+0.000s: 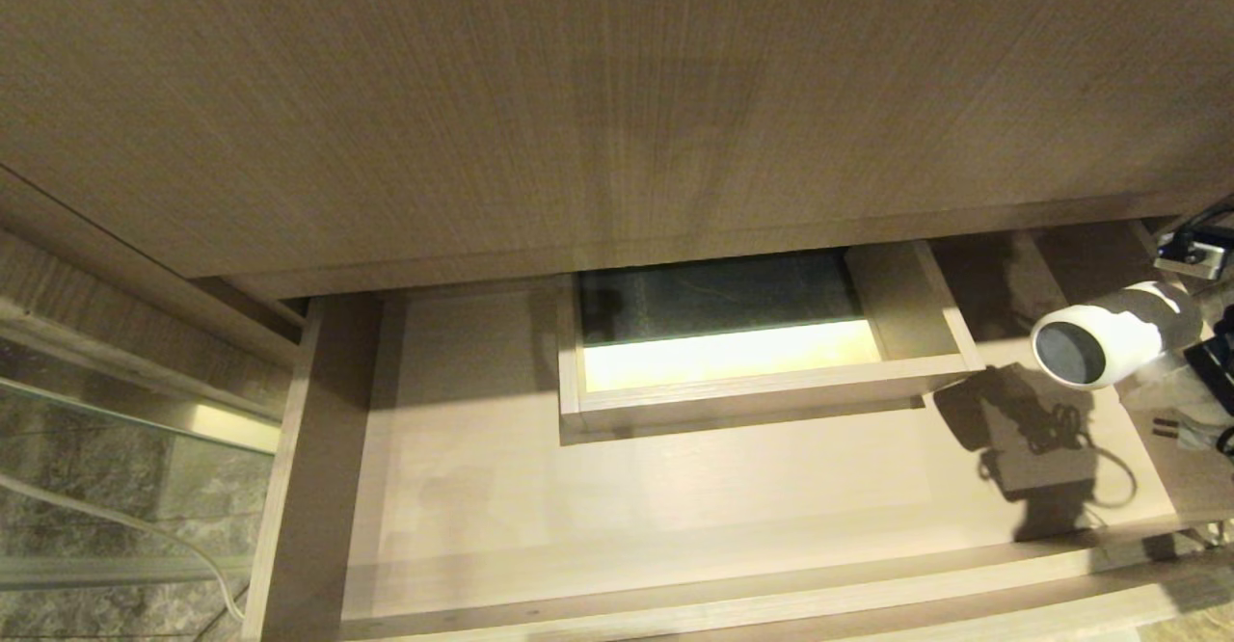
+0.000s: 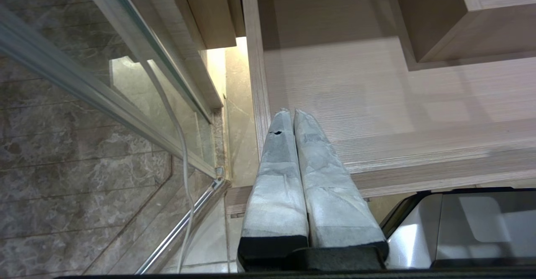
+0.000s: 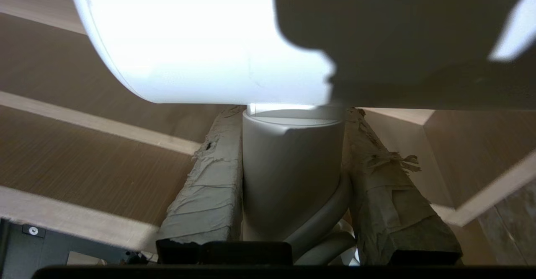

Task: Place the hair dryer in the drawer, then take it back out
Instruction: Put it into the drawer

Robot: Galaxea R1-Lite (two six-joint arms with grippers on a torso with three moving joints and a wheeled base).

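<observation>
Head view: I see the wide, shallow light-brown wood-grain drawer (image 1: 675, 517) pulled open below the vanity front, its small boxed notch (image 1: 762, 353) at the back, near 12 o'clock of the drawer floor. The white hair dryer with short barrel and dark grey round end (image 1: 1109, 338) is at 3 o'clock, above the drawer's right end, grey end facing the notch. Its shadow falls on the drawer floor beneath it. The right end effector is mostly off frame there.

Left wrist view: left end effector (image 2: 293, 113) has its taped fingers pressed together, holding nothing, over the drawer's left front corner (image 2: 259, 115), beside a glass panel (image 2: 104, 82).

Right wrist view: right end effector (image 3: 293, 115) is clamped on the dryer's white handle (image 3: 291, 166), one finger (image 3: 209, 187) on each side, barrel across the fingertips.
</observation>
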